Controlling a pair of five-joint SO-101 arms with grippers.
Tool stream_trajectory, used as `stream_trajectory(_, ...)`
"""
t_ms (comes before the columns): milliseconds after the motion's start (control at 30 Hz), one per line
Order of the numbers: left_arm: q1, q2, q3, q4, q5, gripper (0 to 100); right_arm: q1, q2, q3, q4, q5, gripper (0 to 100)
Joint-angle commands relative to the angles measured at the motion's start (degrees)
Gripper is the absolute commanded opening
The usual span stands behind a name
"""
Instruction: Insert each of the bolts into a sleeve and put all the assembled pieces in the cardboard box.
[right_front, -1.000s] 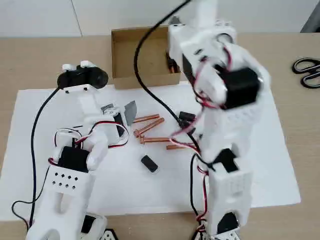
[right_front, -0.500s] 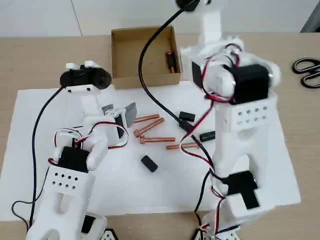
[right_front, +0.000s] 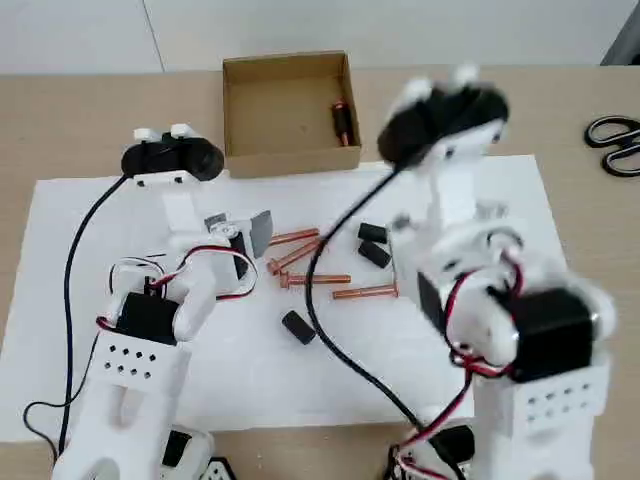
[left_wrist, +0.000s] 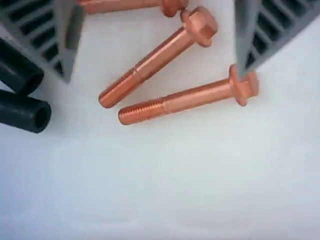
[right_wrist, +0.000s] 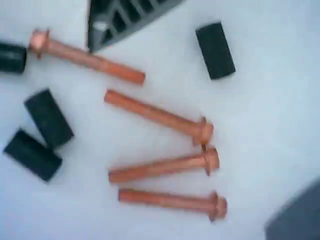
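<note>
4 bolts (right_wrist: 155, 114), 4 sleeves (right_wrist: 47, 117), 1 assembled pc (right_front: 341, 122), 1 box (right_front: 270, 120)

Table (right_front: 100, 110); white sheet (right_front: 260, 385), cardboard box (right_front: 280, 110), scissors (right_front: 615, 140)

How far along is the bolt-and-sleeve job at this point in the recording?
Done: one assembled piece lies in the cardboard box. In hand: nothing. The left hand hangs open and empty over loose bolts. Left: four bolts and four sleeves lie apart on the white paper, none joined. Each pair has to be assembled and boxed.
</note>
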Motion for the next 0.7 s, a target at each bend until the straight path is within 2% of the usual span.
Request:
stream_trajectory(0,0.3,-0.8,-0.7,0.0,-0.2,20,1.8,-11.8,13.9,-5.5,0.9,22.2)
stream_trajectory(200,0.3,-11.6,3.5,-3.7,-0.5,20,5.8,-33.5,36.0,-21.0,8.3,22.2)
stream_trajectory(400,-0.3,-21.8,14.9,-7.6,-0.5,20,6.1,-46.6,54.9,-32.9,8.6,22.2)
stream_trajectory(600,-0.3,-23.0,16.1,-7.2,-0.4,20,6.1,-48.3,57.0,-31.4,8.4,22.1)
stream_trajectory(667,-0.3,-21.5,15.6,-5.2,-0.4,21,6.1,-45.4,56.5,-30.4,5.5,22.1)
